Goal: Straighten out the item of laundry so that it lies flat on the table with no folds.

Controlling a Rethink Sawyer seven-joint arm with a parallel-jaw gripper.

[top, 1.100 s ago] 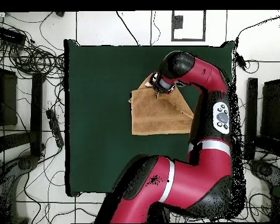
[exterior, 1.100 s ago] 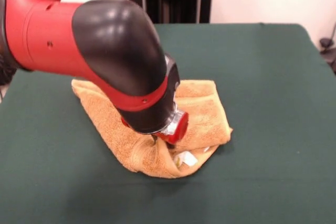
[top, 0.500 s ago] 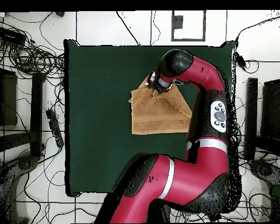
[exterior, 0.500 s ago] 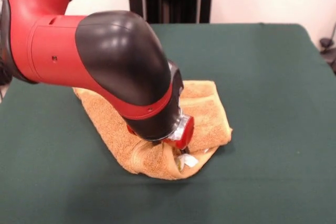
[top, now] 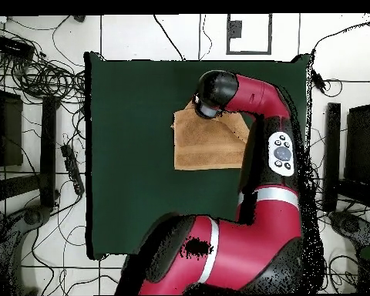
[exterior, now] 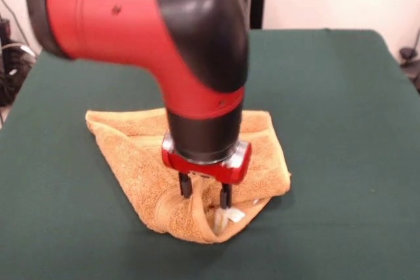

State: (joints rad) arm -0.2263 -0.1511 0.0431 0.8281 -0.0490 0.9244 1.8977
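Since 1 s ago the arm is swinging upright, so the gripper (exterior: 205,191) is now pointing straight down w/ both fingers (exterior: 186,185) showing, where before the wrist was tilted & hiding them.

Front view: the fingers are standing a little apart, straddling a raised fold at the towel's (exterior: 131,152) near edge; can't tell if they're actually pinching it. White label (exterior: 231,215) is sitting just beside the tips. Towel is lying crumpled, doubled over, mid-table (exterior: 341,109).

Overhead view: arm is covering the towel's (top: 203,142) far corner; the rest is lying fairly flat on the table (top: 126,154).
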